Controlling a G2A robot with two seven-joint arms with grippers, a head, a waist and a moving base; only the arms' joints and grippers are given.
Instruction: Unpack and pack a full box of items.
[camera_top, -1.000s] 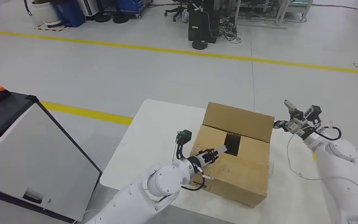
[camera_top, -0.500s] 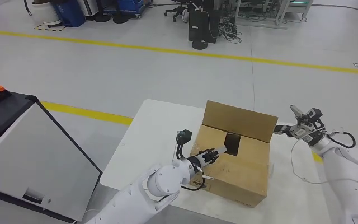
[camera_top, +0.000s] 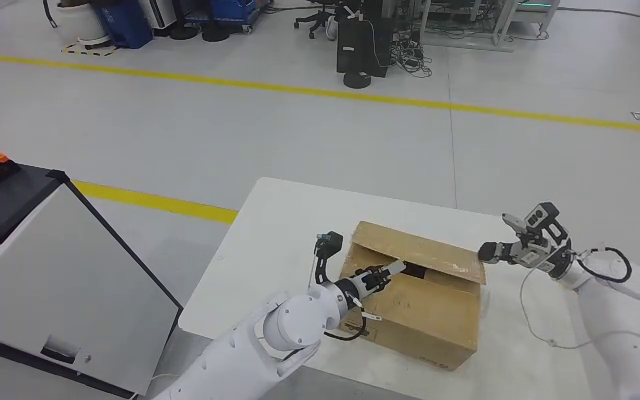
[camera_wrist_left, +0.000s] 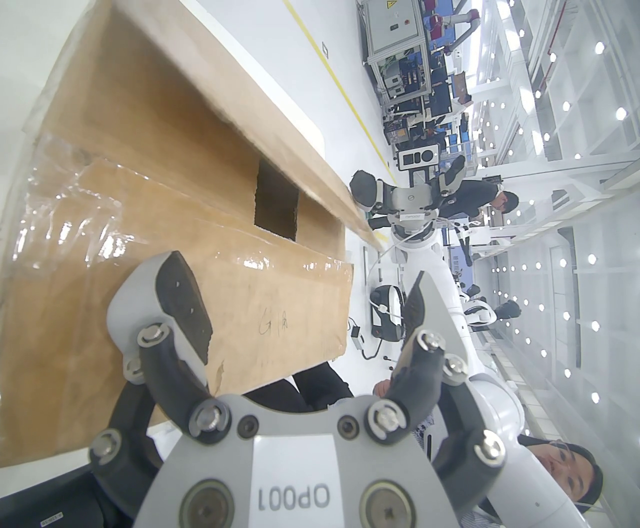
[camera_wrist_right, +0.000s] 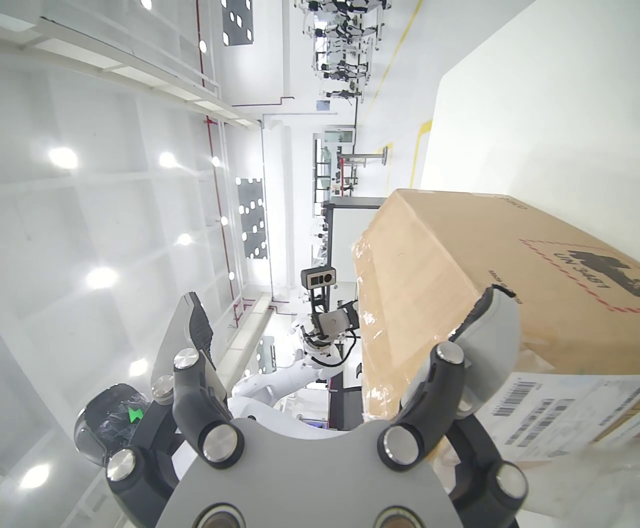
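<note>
Desk (camera_top: 270, 230): white; bears the cardboard box (camera_top: 425, 310) on its near half.
Cardboard box: closing; a dark gap remains at the top centre.
Rear flap (camera_top: 415, 243): upright a second ago, now folded partway down over the opening. This looks like the packing stage, with sealing next.
Left claw (camera_top: 385, 273): spread wide, empty, over the front flap.
Right claw (camera_top: 492, 250): spread, empty, lowered to the rear flap's corner.

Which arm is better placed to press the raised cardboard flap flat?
Probably right: the right gripper, open, sits at the corner of the raised brown cardboard flap; the left gripper is over the near flap.
</note>
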